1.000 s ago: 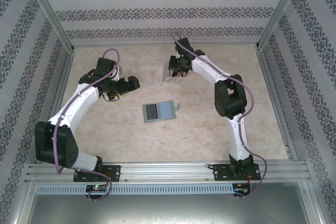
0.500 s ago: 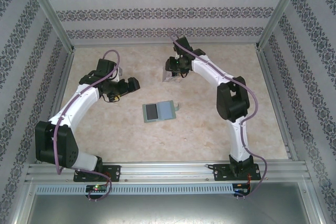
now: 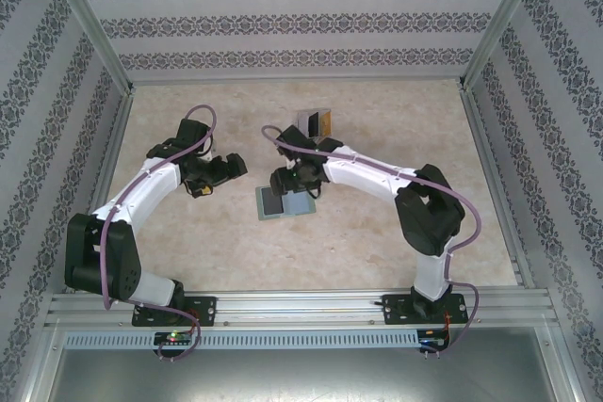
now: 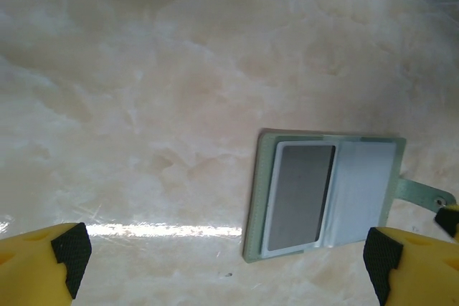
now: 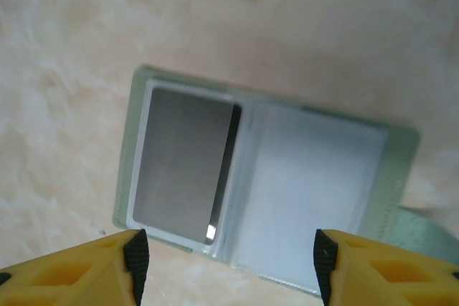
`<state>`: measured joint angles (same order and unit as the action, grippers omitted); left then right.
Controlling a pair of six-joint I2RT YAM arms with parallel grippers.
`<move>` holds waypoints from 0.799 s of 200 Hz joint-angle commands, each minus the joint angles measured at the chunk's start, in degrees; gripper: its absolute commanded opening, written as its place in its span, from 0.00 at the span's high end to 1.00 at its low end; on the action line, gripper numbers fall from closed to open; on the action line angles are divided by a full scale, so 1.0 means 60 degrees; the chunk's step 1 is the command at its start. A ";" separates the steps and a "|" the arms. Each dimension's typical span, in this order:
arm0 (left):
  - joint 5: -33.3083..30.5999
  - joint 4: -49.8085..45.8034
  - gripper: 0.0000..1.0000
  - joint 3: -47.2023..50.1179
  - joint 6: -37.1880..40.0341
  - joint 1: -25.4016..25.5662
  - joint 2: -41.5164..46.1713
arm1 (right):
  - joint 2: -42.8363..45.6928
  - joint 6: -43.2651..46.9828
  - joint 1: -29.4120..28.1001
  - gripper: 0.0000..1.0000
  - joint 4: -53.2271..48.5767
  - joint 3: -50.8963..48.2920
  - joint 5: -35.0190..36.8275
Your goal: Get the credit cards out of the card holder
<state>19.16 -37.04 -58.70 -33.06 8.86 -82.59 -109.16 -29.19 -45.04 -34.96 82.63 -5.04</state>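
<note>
The card holder (image 3: 285, 201) lies open and flat around the middle of the surface (image 3: 396, 261), pale lining up; a grey card (image 5: 183, 163) sits in the half nearer the left edge, and the other half looks plain; a strap tab (image 4: 423, 195) sticks out towards the right edge. The right end effector (image 3: 285, 185) hovers over the holder, jaws apart and holding nothing; the left end effector (image 3: 226, 171) sits beside the holder towards the left edge, jaws spread wide and empty. A clear tray (image 3: 314, 122) with black and orange contents stands nearer the far edge, well apart from the holder.
</note>
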 commanded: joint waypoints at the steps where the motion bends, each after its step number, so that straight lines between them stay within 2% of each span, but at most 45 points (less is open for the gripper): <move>1: -0.0349 0.0112 0.01 0.0182 -0.0297 -0.0115 -0.0088 | -0.0464 -0.0309 -0.0258 0.35 0.0085 0.0094 0.0518; 24: -0.0195 0.0338 0.00 0.0414 -0.0451 -0.0108 -0.0120 | -0.0995 -0.0435 -0.0417 0.37 0.0075 0.0292 0.0619; 53: 0.0311 0.0716 0.01 0.0611 -0.0462 -0.0106 -0.0167 | -0.1266 -0.0532 -0.0362 0.44 0.0447 0.0322 -0.0124; 87: 0.0540 0.0754 0.04 0.0509 -0.0506 -0.0111 -0.0400 | -0.1222 -0.0780 -0.0203 0.62 0.0977 0.0217 -0.0639; 117: 0.0710 0.0823 0.05 0.0437 -0.0613 -0.0079 -0.0620 | -0.1110 -0.0958 -0.0006 0.65 0.1202 0.0072 -0.0479; 160: 0.0921 0.0926 0.08 0.0398 -0.0743 -0.0025 -0.0831 | -0.1480 -0.1172 0.0291 0.71 0.1611 0.0025 -0.1392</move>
<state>23.38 -33.01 -55.35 -36.27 8.88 -86.74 -116.88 -34.81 -43.99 -27.29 83.18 -9.98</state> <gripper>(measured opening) 0.930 0.298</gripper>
